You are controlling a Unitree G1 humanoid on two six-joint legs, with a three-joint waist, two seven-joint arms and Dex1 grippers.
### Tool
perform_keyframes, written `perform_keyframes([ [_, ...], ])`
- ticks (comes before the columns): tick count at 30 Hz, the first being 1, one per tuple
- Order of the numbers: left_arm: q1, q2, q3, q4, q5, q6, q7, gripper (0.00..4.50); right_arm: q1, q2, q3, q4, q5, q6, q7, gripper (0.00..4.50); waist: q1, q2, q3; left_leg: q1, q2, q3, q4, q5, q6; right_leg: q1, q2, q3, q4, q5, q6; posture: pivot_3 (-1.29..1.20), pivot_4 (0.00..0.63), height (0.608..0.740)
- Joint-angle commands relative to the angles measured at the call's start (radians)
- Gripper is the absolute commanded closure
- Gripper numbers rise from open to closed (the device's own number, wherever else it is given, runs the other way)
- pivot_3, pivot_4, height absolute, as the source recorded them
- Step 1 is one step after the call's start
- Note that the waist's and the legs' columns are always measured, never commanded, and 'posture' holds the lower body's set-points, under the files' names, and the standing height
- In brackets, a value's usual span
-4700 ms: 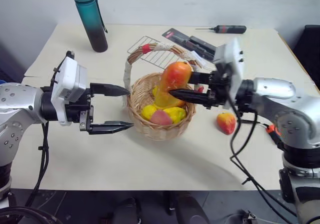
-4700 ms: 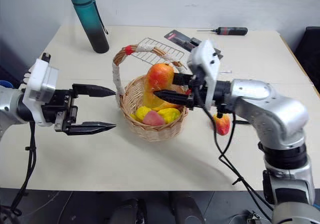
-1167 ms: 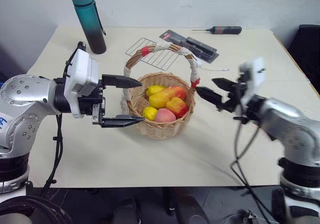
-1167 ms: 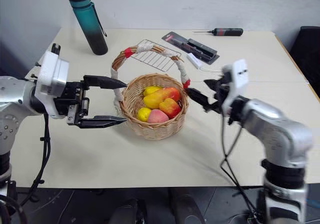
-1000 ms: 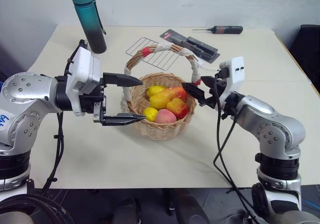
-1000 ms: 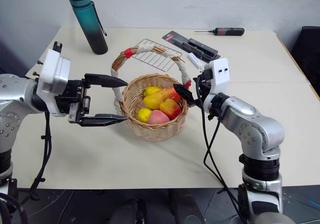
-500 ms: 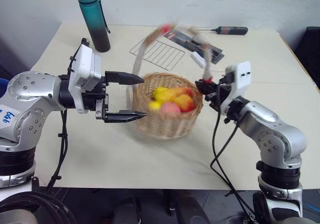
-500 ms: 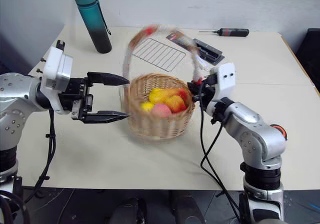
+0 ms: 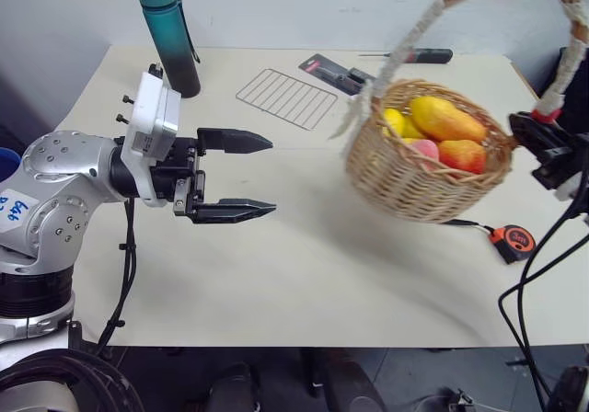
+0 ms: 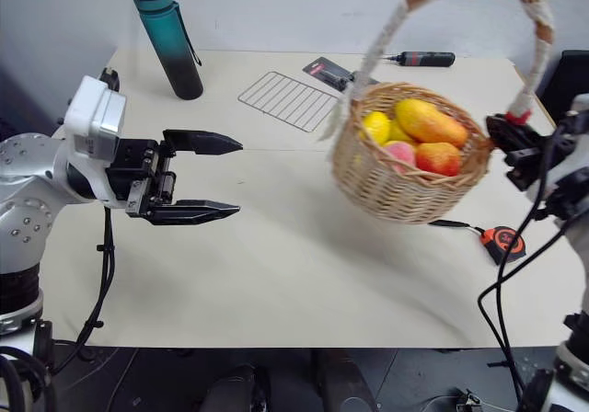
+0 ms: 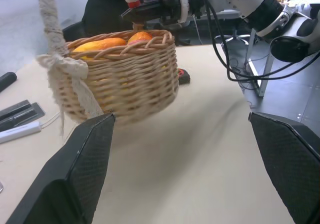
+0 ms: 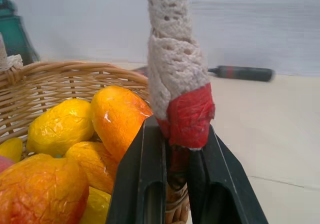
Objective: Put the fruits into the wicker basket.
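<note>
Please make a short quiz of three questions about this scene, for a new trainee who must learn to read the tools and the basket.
1. True or false: the wicker basket rests flat on the table.
2. What does the right tool hold? A) a mango B) the basket handle at its red band C) the tape measure
3. Fill in: the left tool is ___ and holds nothing.

Key:
1. False, it hangs tilted above the table.
2. B
3. open
</note>
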Motion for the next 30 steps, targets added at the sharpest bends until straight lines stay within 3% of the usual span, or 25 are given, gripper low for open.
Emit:
perform_keyframes([
  [1, -0.008, 0.005, 0.013, 0.015, 0.005, -0.019, -0.008, 0.00, -0.028, 0.014, 0.023, 0.074, -0.075, -0.166, 0.021, 4.32, -0.001, 0.000, 0.000, 0.000, 0.000, 0.000, 0.000, 0.001, 0.000, 0.000, 0.000, 0.000, 0.000, 0.000, 0.000, 0.00, 0.150, 0.740],
  [3, -0.017, 0.008, 0.017, 0.048, 0.004, -0.019, -0.022, 0.00, -0.034, 0.048, 0.054, 0.143, -0.136, -0.259, 0.008, 4.32, -0.004, 0.000, 0.000, 0.000, 0.000, 0.000, 0.000, 0.002, -0.001, 0.000, 0.000, 0.001, 0.001, 0.000, 0.000, 0.00, 0.150, 0.740],
  [10, -0.018, 0.004, -0.008, 0.096, 0.047, -0.048, -0.045, 0.00, 0.037, 0.057, 0.112, 0.182, -0.186, -0.349, 0.082, 2.19, 0.003, 0.002, 0.001, 0.001, 0.000, 0.000, 0.000, 0.006, -0.006, 0.000, 0.000, 0.001, 0.002, 0.000, -0.001, 0.00, 0.150, 0.740],
  [17, 0.041, 0.065, 0.047, 0.091, 0.030, -0.027, -0.082, 0.00, 0.225, -0.117, -0.051, 0.123, -0.113, -0.230, 0.236, 0.03, 0.007, 0.003, 0.001, 0.000, 0.000, 0.000, -0.001, 0.005, -0.006, 0.000, -0.001, 0.000, 0.001, 0.000, 0.000, 0.00, 0.150, 0.740],
  [23, 0.111, 0.152, 0.127, 0.142, 0.037, -0.036, -0.134, 0.00, 0.401, -0.387, -0.270, 0.274, -0.026, 0.005, 0.549, 0.03, 0.003, 0.002, 0.001, 0.003, -0.001, 0.001, -0.001, 0.001, 0.000, 0.002, 0.000, 0.001, 0.000, 0.000, 0.000, 0.00, 0.150, 0.740],
  [26, 0.130, 0.171, 0.171, 0.207, 0.055, -0.051, -0.129, 0.00, 0.481, -0.469, -0.349, 0.398, -0.026, 0.036, 0.742, 0.03, 0.002, 0.000, 0.002, 0.012, 0.000, 0.001, -0.006, 0.001, 0.001, 0.012, 0.001, 0.000, -0.005, -0.001, 0.000, 0.00, 0.150, 0.740],
  [30, 0.135, 0.176, 0.192, 0.237, 0.067, -0.083, -0.128, 0.00, 0.515, -0.508, -0.367, 0.455, -0.059, 0.025, 0.824, 0.03, 0.000, 0.000, 0.002, 0.019, -0.001, 0.001, -0.013, 0.002, 0.002, 0.020, 0.001, 0.001, -0.013, -0.001, 0.002, 0.00, 0.150, 0.740],
])
